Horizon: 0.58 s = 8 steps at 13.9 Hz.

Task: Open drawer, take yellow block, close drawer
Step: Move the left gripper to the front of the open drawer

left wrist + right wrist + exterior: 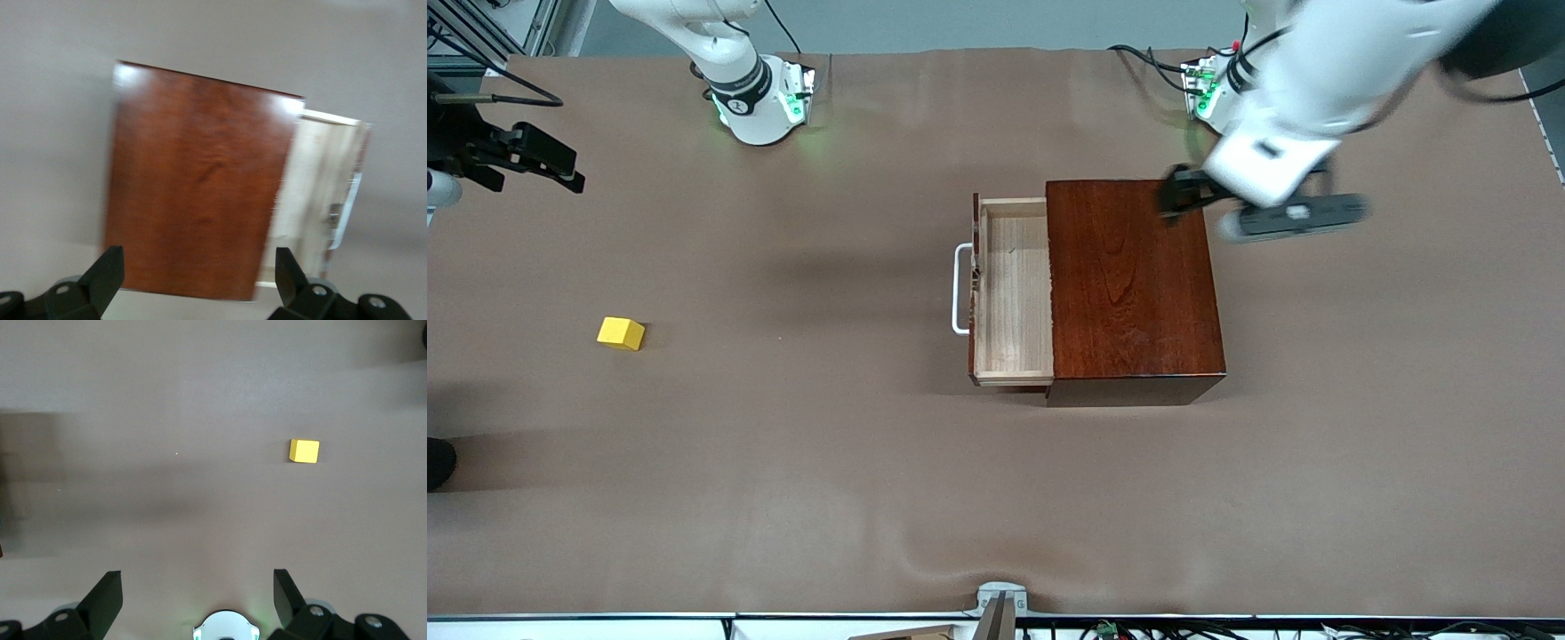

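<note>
**Drawer pulled out and bare inside, yellow block out on the table**

The drawer (pixel 1009 293) stands pulled out of the mahogany box (pixel 1129 280), toward the right arm's end of the table, its white handle (pixel 960 289) leading. Its pale wood floor holds nothing. The yellow block (pixel 621 333) lies on the brown table cover (pixel 827 462), well apart from the drawer, toward the right arm's end, with nothing between the two.

The left gripper (pixel 1183 191) hangs over the box's top corner nearest the left arm's base, fingers spread wide and empty; its wrist view is smeared, so the drawer's front is hard to make out there. The right gripper (pixel 198 597) is up over bare table, fingers wide apart, holding nothing. In the front view it is cut off at the frame's edge, only a dark part showing.
</note>
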Tool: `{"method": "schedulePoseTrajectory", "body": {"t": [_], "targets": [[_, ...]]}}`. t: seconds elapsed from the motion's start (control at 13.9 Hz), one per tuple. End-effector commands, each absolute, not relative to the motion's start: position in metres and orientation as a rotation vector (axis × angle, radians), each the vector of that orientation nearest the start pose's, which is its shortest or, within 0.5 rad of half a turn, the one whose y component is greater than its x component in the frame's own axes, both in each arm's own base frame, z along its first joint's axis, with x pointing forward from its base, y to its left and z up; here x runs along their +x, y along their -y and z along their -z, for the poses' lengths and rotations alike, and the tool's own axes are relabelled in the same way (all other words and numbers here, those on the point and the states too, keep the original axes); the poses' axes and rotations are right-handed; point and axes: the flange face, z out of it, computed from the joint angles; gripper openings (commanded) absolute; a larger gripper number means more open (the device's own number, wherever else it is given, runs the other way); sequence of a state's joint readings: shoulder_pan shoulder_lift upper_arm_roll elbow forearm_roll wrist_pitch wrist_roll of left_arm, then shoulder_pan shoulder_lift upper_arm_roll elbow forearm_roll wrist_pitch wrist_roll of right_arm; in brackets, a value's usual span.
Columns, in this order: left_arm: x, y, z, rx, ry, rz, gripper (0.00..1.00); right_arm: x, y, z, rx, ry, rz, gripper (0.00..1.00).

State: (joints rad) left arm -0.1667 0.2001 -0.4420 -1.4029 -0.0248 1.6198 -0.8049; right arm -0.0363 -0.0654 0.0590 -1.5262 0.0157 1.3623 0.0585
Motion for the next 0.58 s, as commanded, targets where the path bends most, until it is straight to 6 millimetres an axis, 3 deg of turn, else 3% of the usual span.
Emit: {"method": "schedulePoseTrajectory", "body": {"t": [0.0, 0.07, 0.43, 0.5], "targets": [[0.521, 0.412, -0.569, -3.28, 0.574, -0.084, 1.0, 0.507, -0.015, -0.668, -3.115, -0.074, -0.141, 1.0], [0.524, 0.434, -0.557, -3.277, 0.706, -0.098, 1.0, 0.507, -0.015, -0.668, -3.115, -0.074, -0.141, 1.0], [0.517, 0.497, -0.524, -3.233, 1.177, -0.091, 1.0, 0.507, -0.015, -0.668, -3.115, -0.076, -0.141, 1.0], [0.515, 0.509, -0.507, -3.191, 1.28, -0.108, 1.0, 0.507, -0.015, -0.668, -3.115, -0.076, -0.141, 1.0]]}}
